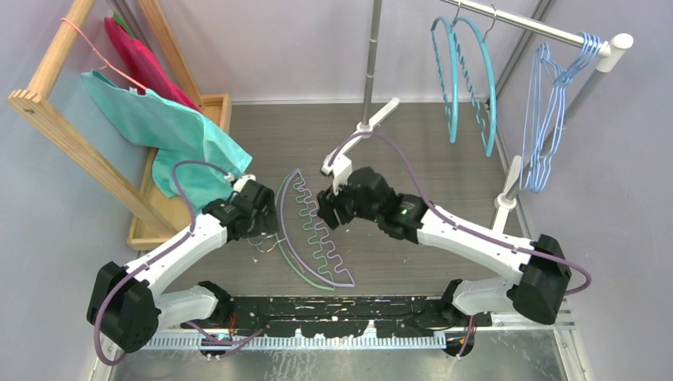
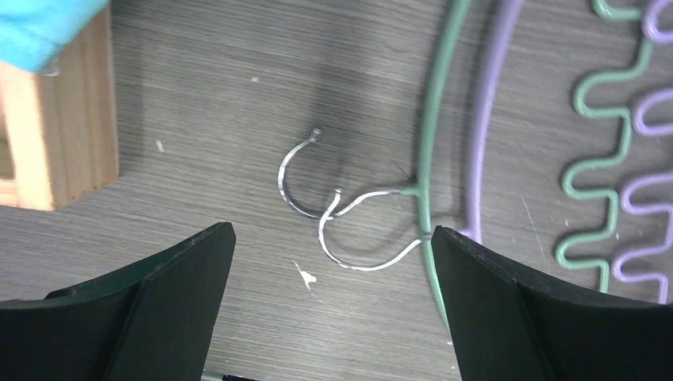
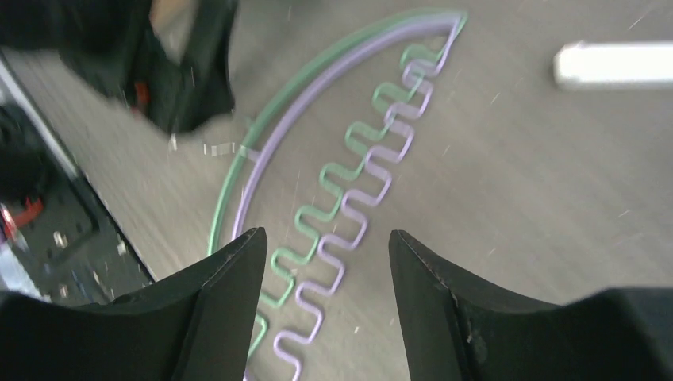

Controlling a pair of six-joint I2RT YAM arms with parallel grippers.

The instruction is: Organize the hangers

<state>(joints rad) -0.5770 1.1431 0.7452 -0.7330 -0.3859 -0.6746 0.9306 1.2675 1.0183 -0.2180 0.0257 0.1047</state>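
Under my released, empty left pincer point(image 2: 332, 236) lie metal hooks point(image 2: 295, 184) of green hanger point(image 2: 429, 143) and lilac hanger point(image 2: 482, 143); right pincer point(image 3: 326, 236) released too. Best pinch one hook squarely.

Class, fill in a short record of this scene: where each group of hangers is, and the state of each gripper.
On table: green hanger and lilac hanger, lying overlapped
On rail: teal hangers, light-blue wire hangers
Left gripper: open, over the metal hooks, holding nothing
Right gripper: open, over the zigzag bars, holding nothing
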